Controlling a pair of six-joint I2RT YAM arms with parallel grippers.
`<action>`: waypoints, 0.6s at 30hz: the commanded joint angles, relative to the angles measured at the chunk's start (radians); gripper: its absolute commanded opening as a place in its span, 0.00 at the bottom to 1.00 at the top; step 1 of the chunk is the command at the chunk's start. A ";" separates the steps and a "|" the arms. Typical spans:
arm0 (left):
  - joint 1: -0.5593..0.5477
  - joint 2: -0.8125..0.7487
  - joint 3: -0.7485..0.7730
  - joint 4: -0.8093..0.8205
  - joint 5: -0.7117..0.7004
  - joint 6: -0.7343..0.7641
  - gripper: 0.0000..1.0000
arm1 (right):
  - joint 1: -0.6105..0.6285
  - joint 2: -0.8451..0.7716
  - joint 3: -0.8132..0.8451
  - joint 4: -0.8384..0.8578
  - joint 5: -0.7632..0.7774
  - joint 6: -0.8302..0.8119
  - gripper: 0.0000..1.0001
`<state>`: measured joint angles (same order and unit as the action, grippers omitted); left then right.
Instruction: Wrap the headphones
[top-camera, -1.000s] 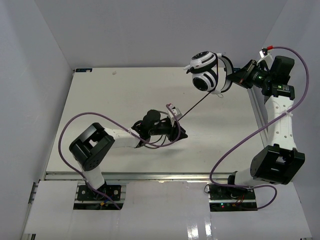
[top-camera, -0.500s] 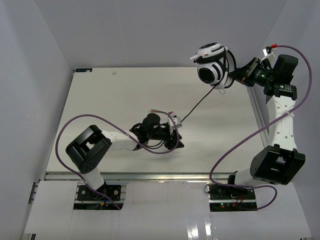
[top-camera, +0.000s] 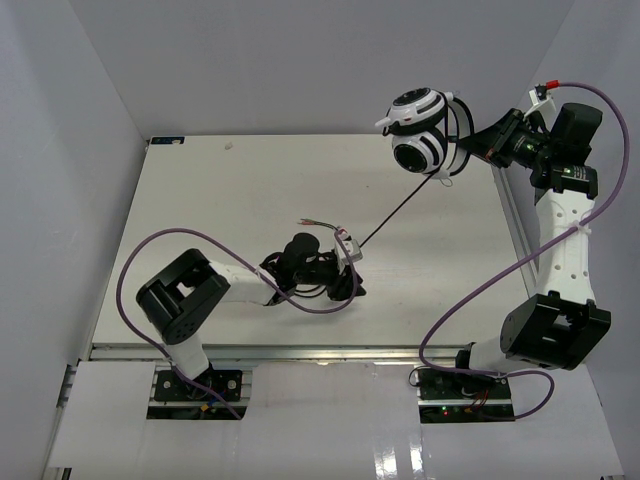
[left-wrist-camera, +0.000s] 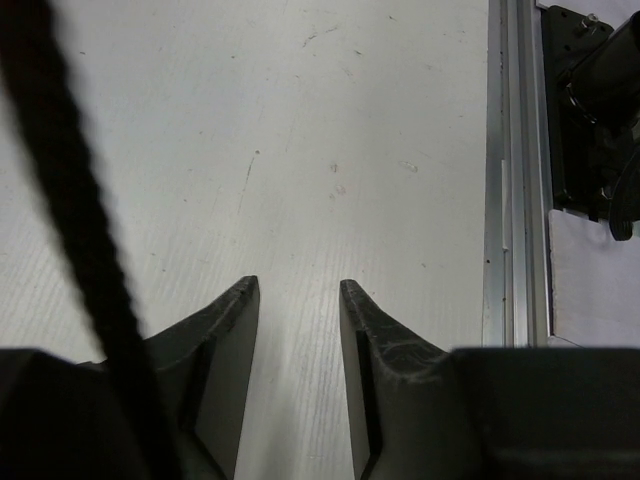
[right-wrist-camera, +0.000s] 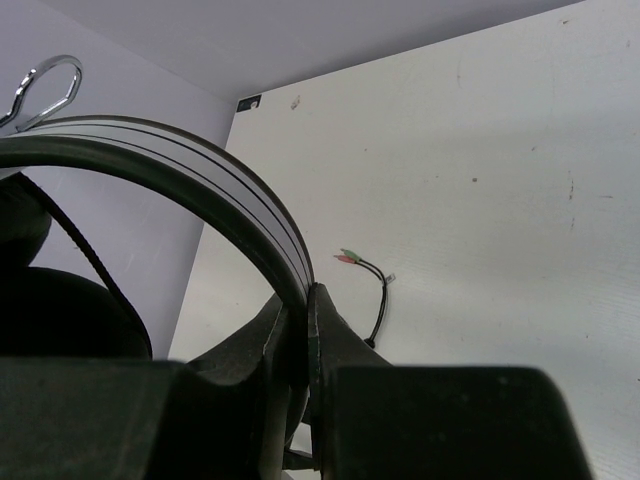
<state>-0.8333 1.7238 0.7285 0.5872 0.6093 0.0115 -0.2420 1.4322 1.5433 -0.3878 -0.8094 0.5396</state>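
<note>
The headphones (top-camera: 421, 131) hang in the air over the table's far right, white-and-black cups facing down-left. My right gripper (top-camera: 474, 148) is shut on their headband (right-wrist-camera: 215, 195); its fingertips (right-wrist-camera: 305, 295) pinch the band. The thin dark cable (top-camera: 395, 208) runs taut from the cups down to my left wrist. It passes as a blurred black line (left-wrist-camera: 85, 240) left of my left gripper (left-wrist-camera: 298, 290), outside the jaws. My left gripper (top-camera: 355, 288) is open and empty, low over the table. The cable's plugs (top-camera: 306, 218) lie on the table and also show in the right wrist view (right-wrist-camera: 348, 258).
The white table (top-camera: 200, 200) has a metal rail along its near edge (left-wrist-camera: 515, 200). The right arm's base (left-wrist-camera: 600, 110) stands beyond that rail. White walls close in the left, back and right. The arms' purple cables loop near both arms.
My right gripper has lifted and turned the headphones slightly up and to the right. My left gripper has drawn back and down toward the near edge, and the cable stays stretched between them.
</note>
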 joint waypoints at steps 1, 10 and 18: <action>-0.001 -0.060 -0.039 0.043 0.012 -0.029 0.52 | -0.017 -0.045 0.065 0.067 -0.041 0.068 0.08; -0.003 -0.137 -0.047 0.071 0.009 -0.020 0.56 | -0.016 -0.052 0.059 0.064 -0.053 0.065 0.08; -0.003 -0.100 -0.031 0.116 0.010 -0.069 0.13 | -0.016 -0.075 0.057 0.041 -0.050 0.021 0.08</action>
<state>-0.8333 1.6327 0.6826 0.6544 0.6095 -0.0299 -0.2543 1.4232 1.5433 -0.3894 -0.8146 0.5432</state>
